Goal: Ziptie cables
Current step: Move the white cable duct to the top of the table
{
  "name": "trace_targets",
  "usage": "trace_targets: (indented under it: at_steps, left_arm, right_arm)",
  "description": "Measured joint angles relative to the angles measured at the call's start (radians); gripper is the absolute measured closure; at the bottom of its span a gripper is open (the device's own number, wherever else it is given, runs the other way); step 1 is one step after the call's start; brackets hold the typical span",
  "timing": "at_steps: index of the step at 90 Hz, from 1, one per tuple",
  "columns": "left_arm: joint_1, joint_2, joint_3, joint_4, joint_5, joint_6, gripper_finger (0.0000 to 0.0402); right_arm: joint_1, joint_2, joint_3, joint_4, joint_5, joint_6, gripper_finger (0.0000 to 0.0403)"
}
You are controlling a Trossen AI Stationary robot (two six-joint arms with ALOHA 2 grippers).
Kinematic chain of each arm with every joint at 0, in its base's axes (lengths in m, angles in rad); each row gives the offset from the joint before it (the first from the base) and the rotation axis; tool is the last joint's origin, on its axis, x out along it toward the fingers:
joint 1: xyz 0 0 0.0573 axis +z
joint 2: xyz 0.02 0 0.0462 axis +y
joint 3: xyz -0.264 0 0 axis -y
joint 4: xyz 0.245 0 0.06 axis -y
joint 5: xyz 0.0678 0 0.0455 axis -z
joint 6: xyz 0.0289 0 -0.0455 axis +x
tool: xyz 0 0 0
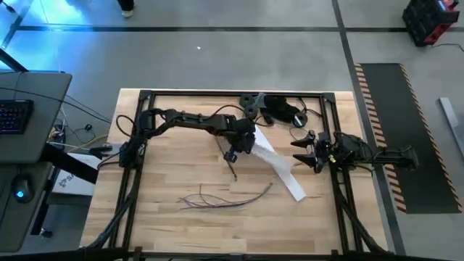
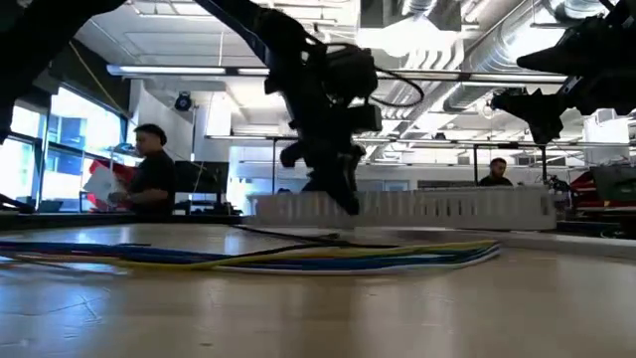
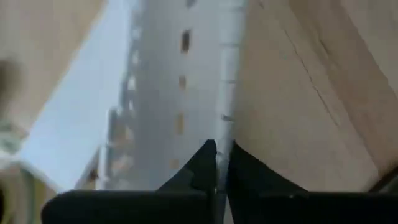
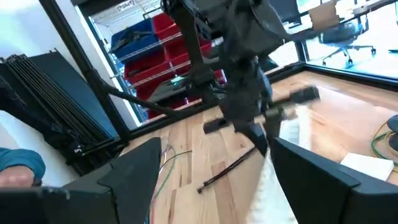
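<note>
Cables (image 1: 221, 199) apparently before left pincer (image 1: 233, 161)

You see a grey floor (image 1: 217, 58) around the wooden counter (image 1: 167, 217), a striped mat (image 1: 384, 138), red bins (image 4: 155, 56) on shelves, and bright ceiling lights (image 2: 397, 40).

No legible text, label, brand, number or sign is shown in any view. Faint marks are seen on a white sheet (image 1: 69, 180) beside the table's left edge, but they cannot be read.
</note>
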Motion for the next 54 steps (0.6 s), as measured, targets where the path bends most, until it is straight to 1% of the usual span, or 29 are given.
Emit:
trace_targets:
  at_steps: [4, 17, 36, 47, 54]
  left_arm:
    - [0.001, -0.021, 0.000, -0.013, -0.009, -0.018, 0.0397]
    - [0.037, -0.101, 0.000, -0.065, 0.009, -0.048, 0.0399]
    - [0.154, -0.190, -0.004, -0.158, 0.011, -0.096, 0.0401]
    - [0.234, -0.210, -0.070, -0.156, 0.025, -0.138, 0.0401]
    - [0.272, -0.209, -0.137, -0.150, 0.025, -0.159, 0.0401]
  right_arm:
    - [0.000, 0.000, 0.000, 0.000, 0.000, 0.000, 0.0116]
    - [0.000, 0.000, 0.000, 0.000, 0.000, 0.000, 0.0116]
    - [0.000, 0.000, 0.000, 0.000, 0.000, 0.000, 0.0116]
    - [0.000, 0.000, 0.000, 0.000, 0.000, 0.000, 0.0116]
    - [0.000, 0.000, 0.000, 0.000, 0.000, 0.000, 0.0116]
